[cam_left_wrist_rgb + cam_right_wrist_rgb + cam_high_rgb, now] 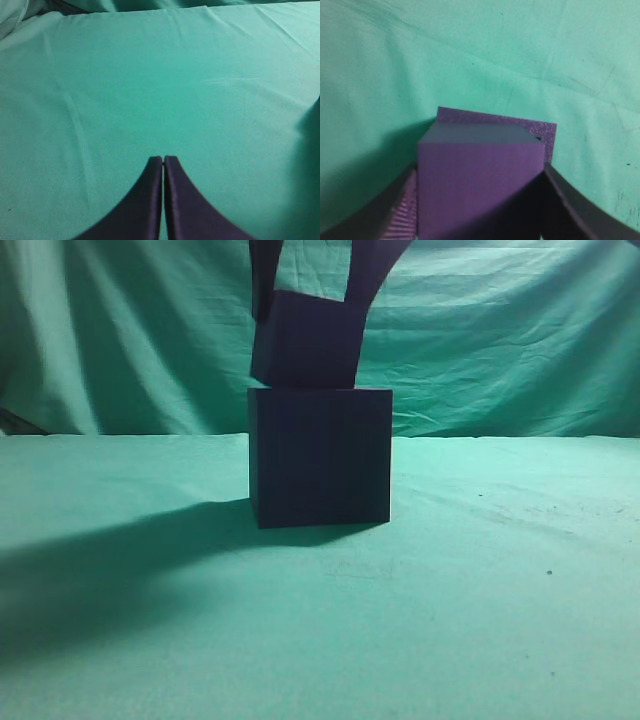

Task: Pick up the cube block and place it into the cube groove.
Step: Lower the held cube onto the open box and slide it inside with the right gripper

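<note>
left wrist cam | I see my left end effector (163, 161) low at centre frame, dark fingers (145, 200) pressed tip to tip, nothing between them | below it the table (150, 85) under wrinkled green cloth, creases running across | dark shadow at the right edge (310, 150) | cloth bunched at top left

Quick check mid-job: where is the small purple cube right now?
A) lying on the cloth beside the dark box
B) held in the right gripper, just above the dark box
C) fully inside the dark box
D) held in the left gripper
B: the right gripper clamps the small purple cube over the dark box; the left gripper is shut on nothing.
</note>
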`<state>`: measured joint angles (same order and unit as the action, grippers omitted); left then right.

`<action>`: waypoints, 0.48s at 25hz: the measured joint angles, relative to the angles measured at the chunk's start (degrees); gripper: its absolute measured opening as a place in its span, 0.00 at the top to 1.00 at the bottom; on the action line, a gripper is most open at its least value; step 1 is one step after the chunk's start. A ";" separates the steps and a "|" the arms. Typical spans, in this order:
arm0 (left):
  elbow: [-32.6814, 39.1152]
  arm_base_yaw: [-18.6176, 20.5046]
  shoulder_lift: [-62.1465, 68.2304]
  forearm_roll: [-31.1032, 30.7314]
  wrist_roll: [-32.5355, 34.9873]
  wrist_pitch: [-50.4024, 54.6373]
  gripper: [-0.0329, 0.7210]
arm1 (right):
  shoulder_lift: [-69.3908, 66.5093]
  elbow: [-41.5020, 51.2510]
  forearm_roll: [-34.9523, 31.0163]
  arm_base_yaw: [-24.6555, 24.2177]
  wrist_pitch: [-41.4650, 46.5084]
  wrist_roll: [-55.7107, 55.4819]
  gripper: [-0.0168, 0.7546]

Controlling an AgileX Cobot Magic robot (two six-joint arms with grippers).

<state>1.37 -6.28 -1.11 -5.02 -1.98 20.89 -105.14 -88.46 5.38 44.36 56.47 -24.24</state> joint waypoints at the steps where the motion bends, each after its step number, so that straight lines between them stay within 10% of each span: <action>1: 0.00 0.00 0.00 0.00 0.00 0.00 0.96 | -0.12 0.00 0.00 0.00 0.14 0.00 0.42; 12: 0.00 0.00 0.00 0.00 0.00 0.00 0.96 | -0.45 -0.62 1.25 0.00 3.97 -1.72 0.42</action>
<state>1.37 -6.28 -1.11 -5.02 -1.98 20.89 -105.59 -89.08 6.63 44.36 60.45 -25.96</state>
